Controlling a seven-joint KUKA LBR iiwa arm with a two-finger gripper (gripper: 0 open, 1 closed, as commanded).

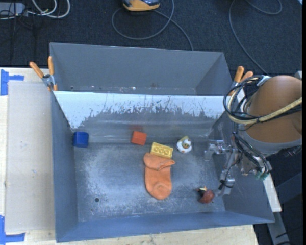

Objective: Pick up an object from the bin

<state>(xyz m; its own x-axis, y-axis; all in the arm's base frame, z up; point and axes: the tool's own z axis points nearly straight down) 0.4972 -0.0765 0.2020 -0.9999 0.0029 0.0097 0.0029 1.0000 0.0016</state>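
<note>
Item: small dark-red lump, front-right corner of bin floor, at foot of rt wall. Gripper just beside it, wall side; claw open/closed can't be told. Handling, est.: centre over lump, keep off wall, descend straight; orange sock-like thing lies well apart, no obstruction.

A robotics lab: cables on dark carpet, grey bin, robot arm.
</note>
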